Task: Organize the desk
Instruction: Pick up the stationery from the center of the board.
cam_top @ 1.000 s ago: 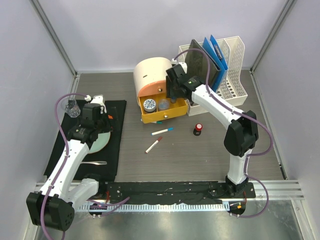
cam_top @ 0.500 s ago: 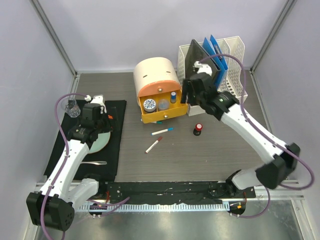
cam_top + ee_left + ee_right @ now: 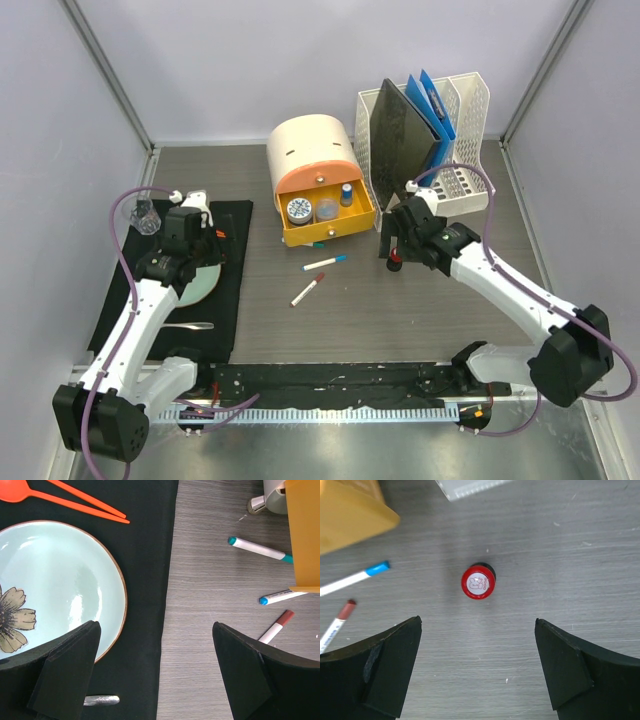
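Note:
The desk (image 3: 400, 320) is a dark grey-brown wood-grain top. On it stands a small red-capped bottle (image 3: 478, 582), upright, just ahead of my right gripper (image 3: 477, 665). That gripper hangs open above it with only bare wood between its fingers; in the top view the right gripper (image 3: 392, 247) covers a small part of the bottle. A blue-capped pen (image 3: 325, 262) and a red-capped pen (image 3: 306, 290) lie loose mid-desk. My left gripper (image 3: 156, 670) is open and empty, over the right edge of the black mat (image 3: 145, 580), beside a pale blue flowered plate (image 3: 55, 585).
An orange drawer (image 3: 325, 225) with small bottles stands open under a cream domed organizer (image 3: 310, 150); a teal pen (image 3: 260, 549) lies by it. White file holders (image 3: 470, 110) hold black and blue folders. Orange chopsticks (image 3: 85, 500), a metal spoon (image 3: 190, 325) and a glass (image 3: 146, 217) are at the mat.
My right arm has swung from the orange drawer toward the front, down over the red-capped bottle, and its jaws have spread wider. The left arm has not moved.

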